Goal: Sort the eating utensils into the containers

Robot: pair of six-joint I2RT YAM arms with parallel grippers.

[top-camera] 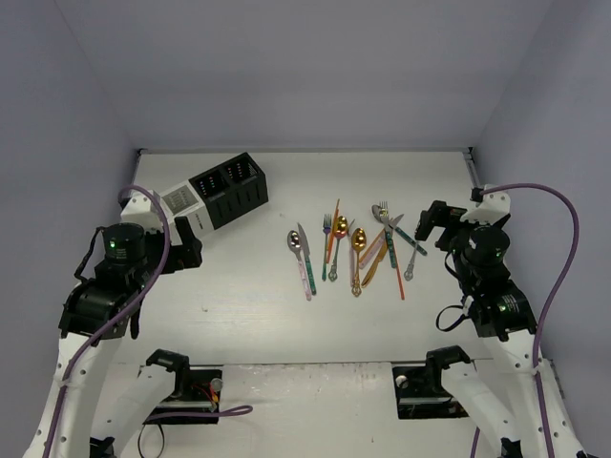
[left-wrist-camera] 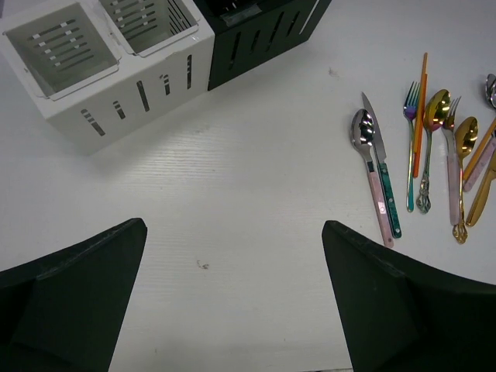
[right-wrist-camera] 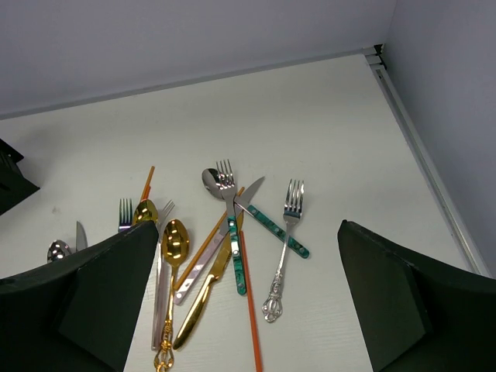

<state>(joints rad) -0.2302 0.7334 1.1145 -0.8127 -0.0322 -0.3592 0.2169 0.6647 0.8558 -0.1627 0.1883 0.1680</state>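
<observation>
The left claw [left-wrist-camera: 234, 226] gaped wide and empty near the white caddy [left-wrist-camera: 139, 101] and black caddy [left-wrist-camera: 263, 35], far left on the counter [top-camera: 248, 305]. The utensils [top-camera: 355, 250] lay mid-counter, long axes running far-to-near, just left of the nearer right claw [right-wrist-camera: 248, 229], also wide, empty.

Blocked at 10 o'clock of the table [top-camera: 258, 305]: white caddy [top-camera: 179, 201] and black caddy [top-camera: 231, 187], touching end to end, standing tall against any low sweep. Blocked from centre toward 2 o'clock: utensil spread [top-camera: 355, 250], flat, pieces overlapping at its 3 o'clock end. Free lane between caddies and spread, running 12 to 6 o'clock. Free band at 12 o'clock up to the back wall [top-camera: 305, 76]. Limited at 3 o'clock by edge rail [right-wrist-camera: 422, 147] and side wall [top-camera: 554, 114]. Bare table under the spread-apart fingers of the left gripper [top-camera: 186, 252]. Right gripper [top-camera: 434, 227] likewise spread wide, just beside the spread's 3 o'clock end.
</observation>
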